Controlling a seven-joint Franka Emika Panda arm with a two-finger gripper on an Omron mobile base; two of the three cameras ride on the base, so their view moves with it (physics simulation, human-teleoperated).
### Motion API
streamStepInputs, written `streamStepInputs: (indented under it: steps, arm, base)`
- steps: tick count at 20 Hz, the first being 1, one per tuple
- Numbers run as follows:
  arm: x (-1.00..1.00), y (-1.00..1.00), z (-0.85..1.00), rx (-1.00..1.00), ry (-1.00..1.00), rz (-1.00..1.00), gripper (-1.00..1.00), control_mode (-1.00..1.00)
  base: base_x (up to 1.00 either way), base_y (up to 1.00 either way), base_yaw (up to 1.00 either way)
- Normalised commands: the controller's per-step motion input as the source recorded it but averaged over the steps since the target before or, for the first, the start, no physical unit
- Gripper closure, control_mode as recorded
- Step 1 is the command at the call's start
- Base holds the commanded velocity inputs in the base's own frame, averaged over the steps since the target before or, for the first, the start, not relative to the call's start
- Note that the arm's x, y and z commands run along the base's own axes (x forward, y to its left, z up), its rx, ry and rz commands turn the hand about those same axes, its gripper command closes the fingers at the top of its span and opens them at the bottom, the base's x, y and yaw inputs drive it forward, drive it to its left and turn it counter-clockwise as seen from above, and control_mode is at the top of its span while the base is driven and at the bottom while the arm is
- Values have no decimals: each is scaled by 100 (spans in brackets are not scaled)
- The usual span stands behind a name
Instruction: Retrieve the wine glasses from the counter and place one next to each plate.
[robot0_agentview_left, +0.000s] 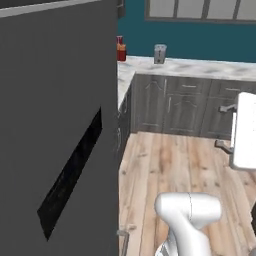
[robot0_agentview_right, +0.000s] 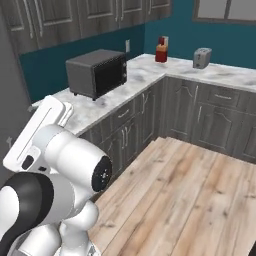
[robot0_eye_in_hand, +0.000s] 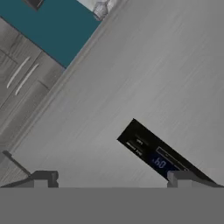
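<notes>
The gripper (robot0_eye_in_hand: 111, 178) is standing wide open, holding nothing, facing a grey appliance (robot0_eye_in_hand: 153, 87); one wine glass (robot0_eye_in_hand: 100, 9) is showing on the counter (robot0_agentview_right: 150, 67) beyond, so retrieval is looking unstarted.

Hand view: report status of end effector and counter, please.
End effector open, holding nothing. Counter ahead, carrying microwave and toaster. Grey appliance panel close before end effector.

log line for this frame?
phase: approach | gripper: jaws open, holding nothing | facing: fridge panel | counter: microwave, toaster
</notes>
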Motion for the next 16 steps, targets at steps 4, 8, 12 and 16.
streamStepInputs:
  steps: [4,8,12,16]
  arm:
    - [0,0,0,0,0,0,-100,100]
    - [0,0,0,0,0,0,-100,100]
    - [0,0,0,0,0,0,-100,100]
    - [0,0,0,0,0,0,-100,100]
  base:
    - [100,-98,26]
    - [100,-100,7]
    - [100,-99,1]
    - [93,-57,0]
